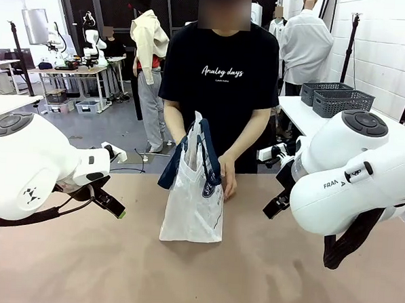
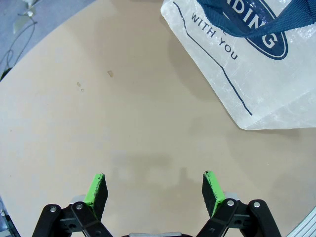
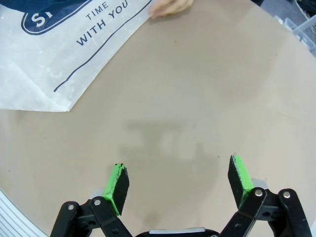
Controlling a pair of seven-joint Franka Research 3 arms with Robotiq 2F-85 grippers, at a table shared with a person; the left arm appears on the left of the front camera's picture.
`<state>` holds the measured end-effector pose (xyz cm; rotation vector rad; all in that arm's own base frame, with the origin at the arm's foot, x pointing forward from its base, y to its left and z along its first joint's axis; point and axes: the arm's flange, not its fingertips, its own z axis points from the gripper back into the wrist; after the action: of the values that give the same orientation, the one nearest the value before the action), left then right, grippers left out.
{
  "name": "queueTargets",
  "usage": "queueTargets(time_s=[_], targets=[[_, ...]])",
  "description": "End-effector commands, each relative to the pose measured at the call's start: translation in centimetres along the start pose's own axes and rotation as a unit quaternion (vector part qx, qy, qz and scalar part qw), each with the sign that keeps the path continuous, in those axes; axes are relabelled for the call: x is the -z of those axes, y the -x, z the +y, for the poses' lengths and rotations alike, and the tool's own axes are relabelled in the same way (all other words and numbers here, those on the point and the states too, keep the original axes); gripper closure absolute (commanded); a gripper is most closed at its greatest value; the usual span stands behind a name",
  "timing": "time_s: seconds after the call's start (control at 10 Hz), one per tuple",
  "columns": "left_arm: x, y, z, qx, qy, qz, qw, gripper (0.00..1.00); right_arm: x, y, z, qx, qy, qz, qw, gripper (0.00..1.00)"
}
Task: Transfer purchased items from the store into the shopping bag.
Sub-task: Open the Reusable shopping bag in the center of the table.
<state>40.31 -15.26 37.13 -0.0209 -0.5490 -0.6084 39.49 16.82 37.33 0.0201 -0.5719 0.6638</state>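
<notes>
Left end effector (image 2: 154, 185) and right end effector (image 3: 180, 177) gape wide, empty, over the tabletop (image 1: 81, 267); person's hand (image 1: 226, 185) touches shopping bag (image 1: 193, 209).

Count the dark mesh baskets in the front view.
2, on the white side table at right: nearer basket, farther basket just behind it. The right arm may hide others.

The front view sits on the robot's side of the desk (image 1: 264, 277), facing across it toward the person (image 1: 220, 78). Each wrist view looks down at the desk top from close by, past the left tool (image 2: 154, 182) or the right tool (image 3: 178, 170). All three share the shopping bag (image 1: 193, 205) and the desk around it
</notes>
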Motion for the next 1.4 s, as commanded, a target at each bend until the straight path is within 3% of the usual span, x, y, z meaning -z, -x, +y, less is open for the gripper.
queueTargets(time_s=[0.0,0.2,0.4,0.6,0.9,1.3], targets=[[0.0,0.0,0.1,-0.002,0.0,0.0,1.0,0.0,0.0,0.0,0.0,0.0,0.0,0.0,1.0,0.0],[0.0,0.0,0.0,0.0,0.0,0.0,1.0,0.0,0.0,0.0,0.0,0.0,0.0,0.0,1.0,0.0],[-1.2,-1.3,-0.3,0.006,0.053,0.014,0.998,0.0,-1.0,-1.2,0.1,0.025,-0.051,0.01,0.998,0.0],[-2.8,-3.2,0.4,-0.003,0.102,-0.003,0.995,0.0,-2.1,-2.9,-1.0,0.036,-0.08,0.024,0.996,0.0],[-5.2,-8.0,2.6,-0.035,0.088,-0.01,0.995,0.0,-5.3,-7.7,-3.7,0.046,-0.09,0.037,0.994,0.0],[-8.2,-15.5,5.1,-0.01,0.084,-0.042,0.996,0.0,-8.9,-15.6,-7.5,0.061,-0.073,0.024,0.995,0.0]])
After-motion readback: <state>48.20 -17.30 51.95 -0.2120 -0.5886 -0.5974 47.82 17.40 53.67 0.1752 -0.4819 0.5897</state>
